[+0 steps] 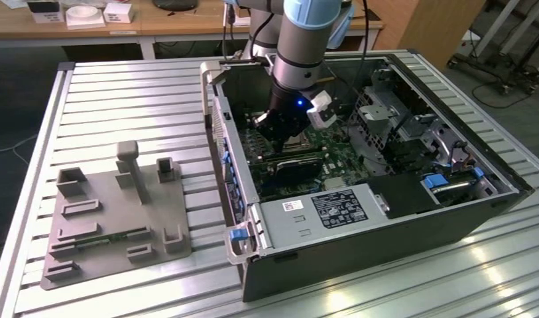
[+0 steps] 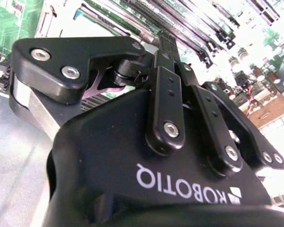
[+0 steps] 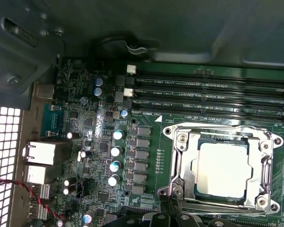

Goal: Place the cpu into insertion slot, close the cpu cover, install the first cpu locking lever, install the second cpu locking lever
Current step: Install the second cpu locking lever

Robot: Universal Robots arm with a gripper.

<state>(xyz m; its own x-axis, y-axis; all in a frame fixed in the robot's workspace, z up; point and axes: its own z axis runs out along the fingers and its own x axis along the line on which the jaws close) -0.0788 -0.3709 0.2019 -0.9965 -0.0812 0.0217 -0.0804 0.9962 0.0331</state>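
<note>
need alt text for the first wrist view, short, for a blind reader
A silvery cpu sits in the insertion slot of a green motherboard, with the metal cpu cover lying flat around it. Long memory slots run beside the socket, and the dark tips of the gripper show at the picture's edge by the socket.

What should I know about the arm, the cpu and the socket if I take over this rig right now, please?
Gripper: down inside the computer case, at the edge of the insertion slot; its fingers are shut, holding nothing.
Cpu: already seated flat in the slot on the motherboard.
Cpu cover: its metal frame appears to lie down around the chip.
Levers: latch state not clear from these views, so treat both as still to confirm.
</note>
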